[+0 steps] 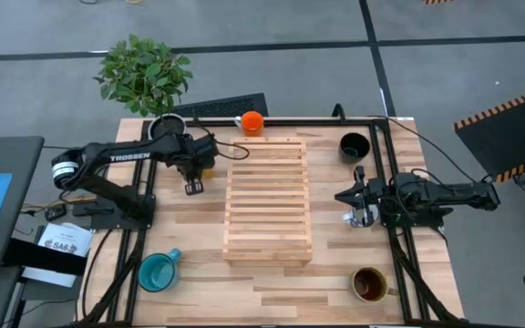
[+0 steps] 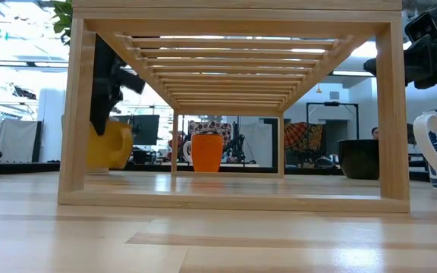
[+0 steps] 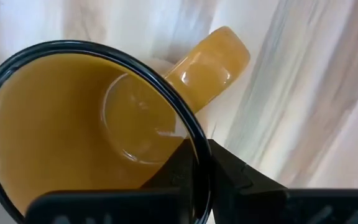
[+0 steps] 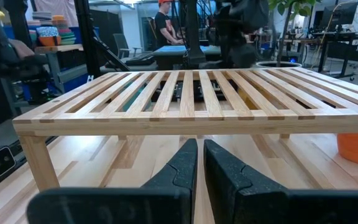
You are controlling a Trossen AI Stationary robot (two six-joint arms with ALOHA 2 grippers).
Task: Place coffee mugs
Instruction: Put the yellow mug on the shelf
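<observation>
My left gripper (image 1: 193, 175) is shut on the amber-yellow mug (image 1: 204, 164) just left of the wooden slatted rack (image 1: 267, 200), near its far end. In the low view this mug (image 2: 112, 144) shows behind the rack's left post. My right gripper (image 4: 200, 167) is slightly open and touches nothing. It points at the rack from the right, with the white, blue-patterned mug (image 1: 362, 218) standing beside it. Also standing on the table are the orange mug (image 1: 252, 121), the black mug (image 1: 354, 146), the teal mug (image 1: 158, 271) and the brown mug (image 1: 369, 284). My left gripper pinches the amber-yellow mug's wall at the dark rim (image 3: 190, 130), close to the handle (image 3: 210, 62). One finger (image 3: 179, 168) is inside and the other outside. The fingers come from above, pointing down. Whether the mug's base is on the table, I cannot tell.
A plant in a pale grey pot is at the far left corner. Black frame bars (image 1: 386, 164) run along the table's right side. Bare tabletop lies near the front of the rack, between the teal and brown mugs. People are in the room beyond.
</observation>
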